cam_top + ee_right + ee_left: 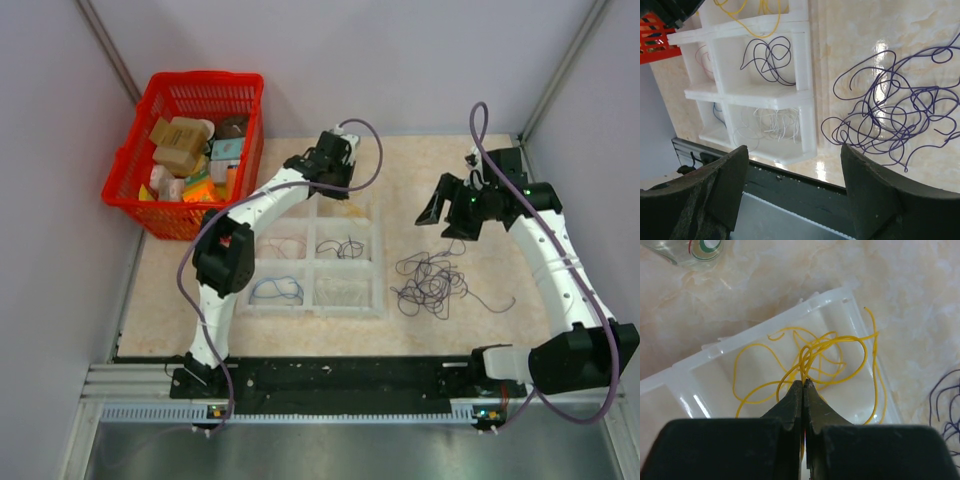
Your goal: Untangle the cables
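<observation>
The cables (432, 283) are a loose tangle of thin dark purple wire loops lying on the table to the right of the tray, and they also show in the right wrist view (890, 117). My right gripper (448, 220) hovers above and behind the tangle, open (794, 147) with nothing between its fingers. My left gripper (338, 192) reaches over the far right compartment of the white tray (378, 262). It is shut (804, 382) on a yellow wire (840, 342), whose loops lie in that compartment with one strand hanging over the tray wall.
The tray's other compartments hold sorted wires: purple (767, 57), white (775, 122), pink (283, 245) and blue (275, 290). A red basket (130, 165) full of small items stands at the back left. A black rail (340, 378) runs along the near edge.
</observation>
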Available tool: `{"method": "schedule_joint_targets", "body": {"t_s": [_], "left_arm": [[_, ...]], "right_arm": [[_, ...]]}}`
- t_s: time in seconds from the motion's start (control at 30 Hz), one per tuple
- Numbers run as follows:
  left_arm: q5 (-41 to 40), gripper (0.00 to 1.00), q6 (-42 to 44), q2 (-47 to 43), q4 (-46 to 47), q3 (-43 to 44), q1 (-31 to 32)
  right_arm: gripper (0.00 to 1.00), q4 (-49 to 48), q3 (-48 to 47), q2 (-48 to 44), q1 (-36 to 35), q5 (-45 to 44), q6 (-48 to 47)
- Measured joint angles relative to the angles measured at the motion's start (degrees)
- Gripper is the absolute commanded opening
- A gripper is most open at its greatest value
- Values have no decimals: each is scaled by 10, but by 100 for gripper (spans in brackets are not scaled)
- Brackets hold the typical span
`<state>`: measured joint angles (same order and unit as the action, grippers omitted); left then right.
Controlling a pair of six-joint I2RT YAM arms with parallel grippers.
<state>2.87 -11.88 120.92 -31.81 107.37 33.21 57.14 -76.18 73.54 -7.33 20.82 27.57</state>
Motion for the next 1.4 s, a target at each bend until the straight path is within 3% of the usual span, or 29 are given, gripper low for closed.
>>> {"method": "schedule_joint_targets", "body": {"t_s": [0.17,0.3,0.37,0.43,0.5,0.87,0.93,1.07,1.23,1.3,1.33,1.4], "left_arm": [[-1,1,-1,49,-5,12,-13],[-9,34,-1,53,-5,-4,-23],[-12,58,1,53,-12,2,-26],[-5,68,2,54,-32,21,-29],[14,76,-2,46,-38,31,-31],[131,73,-51,-129,-49,-33,-11],[144,73,-52,-163,-49,-39,5],[164,73,-51,-196,-49,-46,50],[177,73,-42,-196,-60,-63,117],[186,73,-41,-193,-63,-64,139],[189,72,-40,-193,-64,-64,148],[191,71,-36,-193,-63,-63,159]], "right_arm": [[73,8,0,0,0,-1,1],[73,13,1,0,0,-1,9],[73,14,3,0,0,-3,12],[73,23,11,0,0,-15,15],[65,30,27,1,0,-29,17],[57,46,205,59,11,-68,35],[53,35,231,61,11,-64,53],[36,-18,256,87,11,-53,93],[45,-73,255,99,14,-80,119],[44,-81,255,99,20,-91,119],[38,-85,255,99,23,-94,119],[2,-97,260,97,26,-99,119]]}}
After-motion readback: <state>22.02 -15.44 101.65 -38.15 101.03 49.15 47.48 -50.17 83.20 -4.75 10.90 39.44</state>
